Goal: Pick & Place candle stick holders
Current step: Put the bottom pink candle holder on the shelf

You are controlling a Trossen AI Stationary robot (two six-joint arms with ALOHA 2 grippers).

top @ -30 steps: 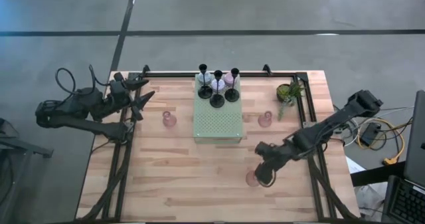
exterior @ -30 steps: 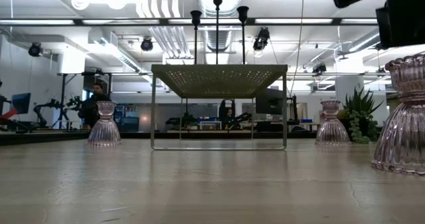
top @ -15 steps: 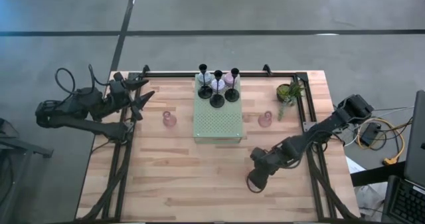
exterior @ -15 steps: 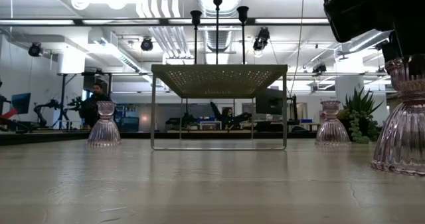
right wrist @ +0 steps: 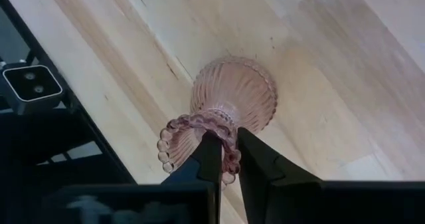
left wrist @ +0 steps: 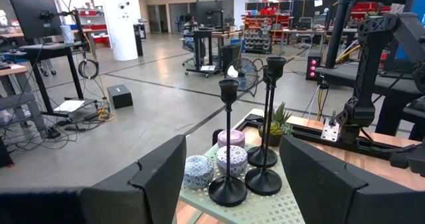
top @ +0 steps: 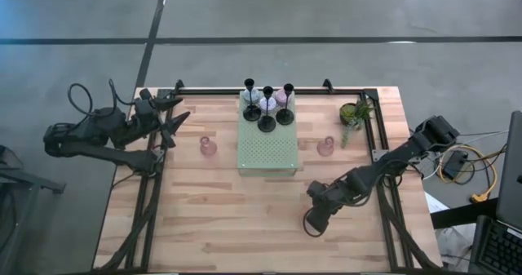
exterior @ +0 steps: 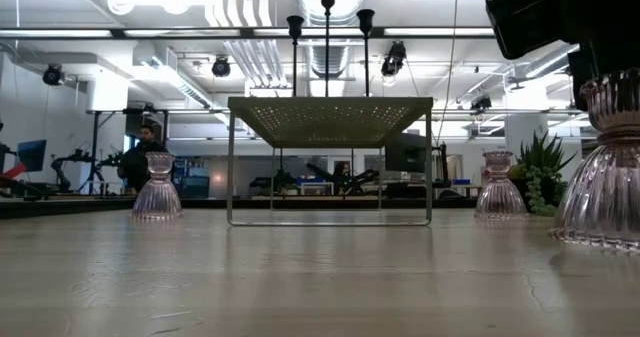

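My right gripper (top: 314,220) stands over a pink glass holder (right wrist: 232,94) near the table's front right and is shut on it. The holder also shows at the right of the low view (exterior: 600,177). Two more pink holders (top: 209,147) (top: 326,147) stand on their bases on the wood. Three black thin-stemmed holders (top: 267,104) and small lilac and blue round ones (left wrist: 229,159) stand on the pale green perforated mat (top: 267,151). My left gripper (top: 173,124) waits open at the table's left edge. My right gripper pinches the holder's beaded top rim (right wrist: 228,159) between its two fingers, at the side of the rim nearest the wrist. One finger (right wrist: 209,156) is over the mouth and the other (right wrist: 259,163) is outside. The fingers come from above. The holder stays upright; whether its base is on the wood, I cannot tell.
A small green potted plant (top: 355,116) stands at the back right. The green mat is a raised stand on thin legs (exterior: 330,162) in the middle. Black rails (top: 151,193) run along both sides of the table. Bare wood lies across the front.
My right gripper has gone down onto the pink holder, covering it in the high view. In the low view the holder's base now shows a little higher than before.
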